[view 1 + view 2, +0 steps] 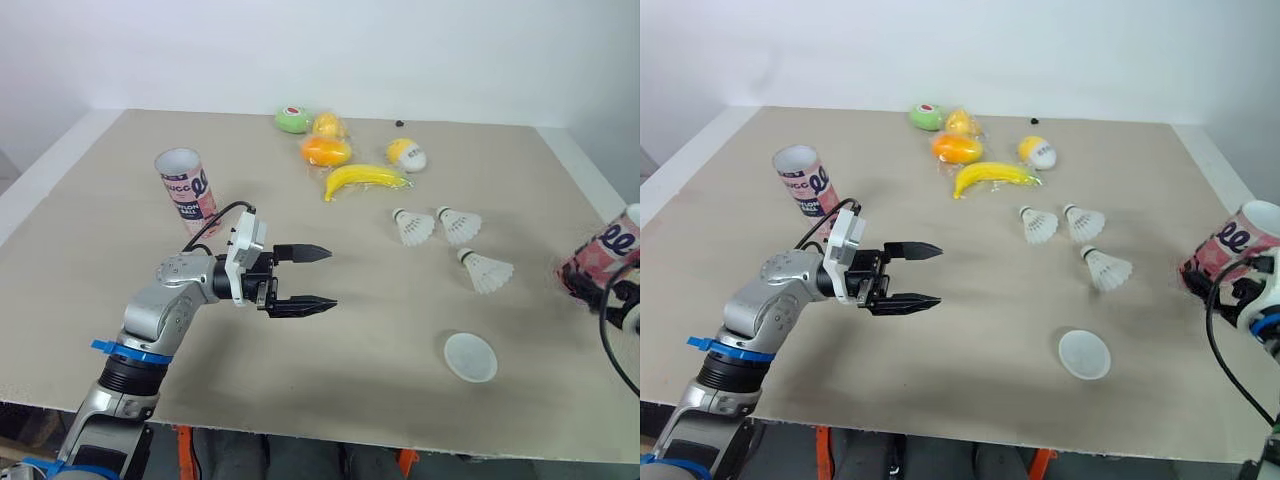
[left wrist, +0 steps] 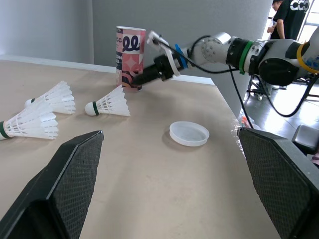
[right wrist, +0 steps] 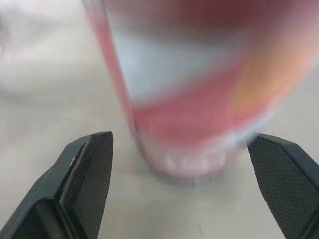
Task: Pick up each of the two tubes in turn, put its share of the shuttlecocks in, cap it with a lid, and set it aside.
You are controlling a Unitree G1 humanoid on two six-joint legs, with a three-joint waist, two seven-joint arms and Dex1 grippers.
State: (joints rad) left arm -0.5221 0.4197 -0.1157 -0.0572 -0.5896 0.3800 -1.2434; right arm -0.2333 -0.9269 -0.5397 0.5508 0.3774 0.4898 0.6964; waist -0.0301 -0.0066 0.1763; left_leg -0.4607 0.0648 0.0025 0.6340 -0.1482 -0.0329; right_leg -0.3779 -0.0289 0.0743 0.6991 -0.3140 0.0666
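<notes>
- Pink-patterned tube (image 1: 605, 250) stands near the table's (image 1: 380, 400) right edge, between the right gripper's (image 3: 179, 139) wide-spread fingers, not yet clamped; judged lined up for pickup.
- Left gripper (image 1: 328, 278) hovers mid-table, fingers apart, empty, probably ready for the shuttlecocks (image 1: 413, 227).
- Count: two tubes, second tube (image 1: 182, 185) far left; three shuttlecocks; one lid (image 1: 470, 357).

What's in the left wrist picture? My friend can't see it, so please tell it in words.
The right gripper reaches to the base of a pink shuttlecock tube standing on the table. Nearby lie three white shuttlecocks on their sides and a round white lid. Two black fingers stand wide apart in front.
</notes>
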